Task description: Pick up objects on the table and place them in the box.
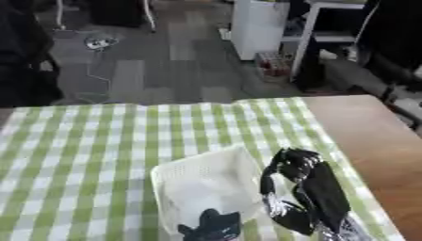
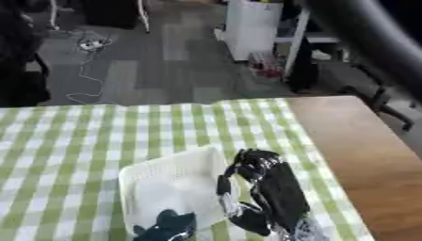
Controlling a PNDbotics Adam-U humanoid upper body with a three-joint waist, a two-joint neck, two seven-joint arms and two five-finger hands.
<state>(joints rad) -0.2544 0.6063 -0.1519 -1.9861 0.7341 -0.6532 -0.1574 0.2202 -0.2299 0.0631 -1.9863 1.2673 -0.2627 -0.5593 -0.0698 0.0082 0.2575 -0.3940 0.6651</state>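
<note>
A white perforated plastic box (image 1: 202, 176) stands on the green-and-white checked cloth (image 1: 91, 146) near the table's front edge. Inside it, at the near end, lies a dark, shiny object (image 1: 212, 225) whose shape I cannot make out. My right hand (image 1: 317, 193) is held in the air just right of the box. The fingers (image 1: 295, 159) curl round to the left, towards the thumb, the thumb sits near the box rim, and nothing shows between them. The left hand appears in neither view.
Bare brown tabletop (image 1: 375, 141) runs along the right of the cloth. Beyond the far table edge lie a grey floor with cables (image 1: 99, 43) and a white cabinet (image 1: 260, 26). A dark, blurred bar close to the camera crosses the upper right corner.
</note>
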